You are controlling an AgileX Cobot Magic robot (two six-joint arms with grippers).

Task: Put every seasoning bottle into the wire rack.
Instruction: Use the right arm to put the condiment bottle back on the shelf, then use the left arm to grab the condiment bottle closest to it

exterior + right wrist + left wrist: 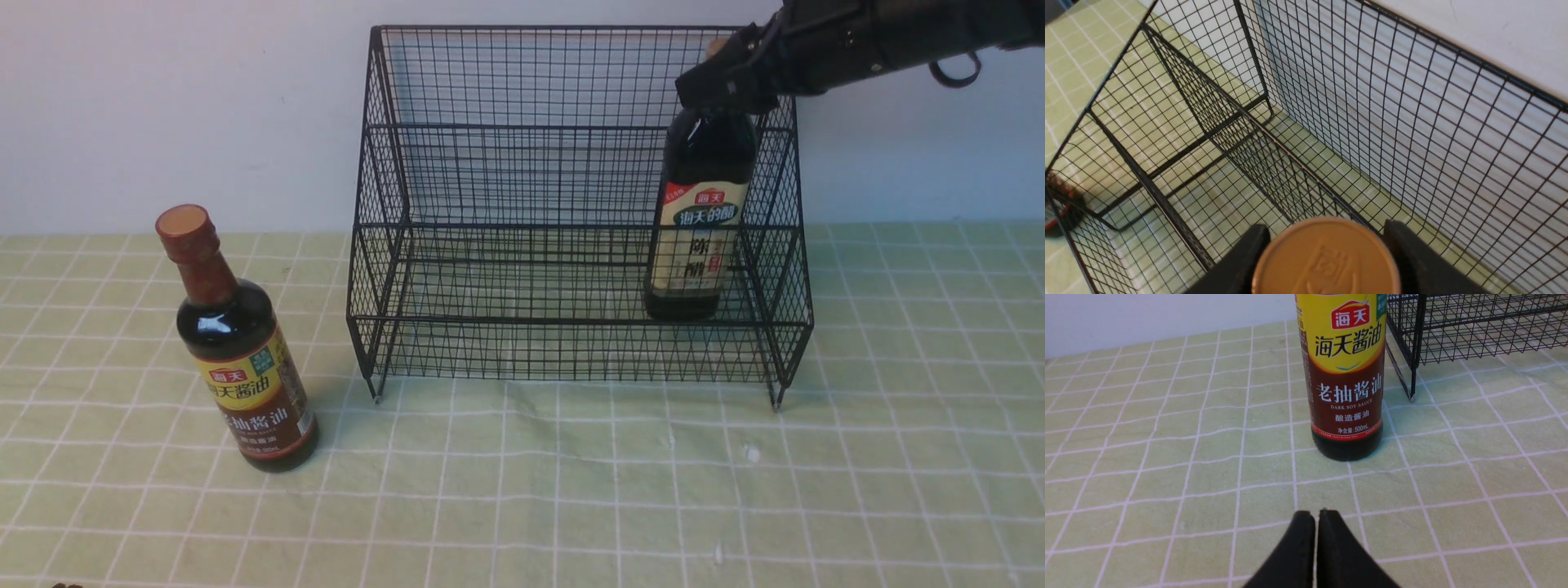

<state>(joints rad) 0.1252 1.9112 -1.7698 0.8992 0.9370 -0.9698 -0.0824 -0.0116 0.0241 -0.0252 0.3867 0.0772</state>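
Observation:
The black wire rack [522, 147] stands at the back of the table. The gold-capped seasoning bottle [702, 237] stands upright at the right end of its lower tier. My right gripper [722, 77] reaches in from above and is shut on this bottle's neck. In the right wrist view its fingers [1249, 253] flank the gold cap [1327, 261], which hides the contact below. The red-brown-capped seasoning bottle [245, 367] stands on the cloth left of the rack. My left gripper [1315, 512] is shut and empty, a short way in front of that bottle [1347, 375].
A green checked cloth [571, 490] covers the table and a pale wall [163, 98] rises close behind the rack. The rack's front left foot [1412, 398] rests on the cloth just beside the soy sauce bottle.

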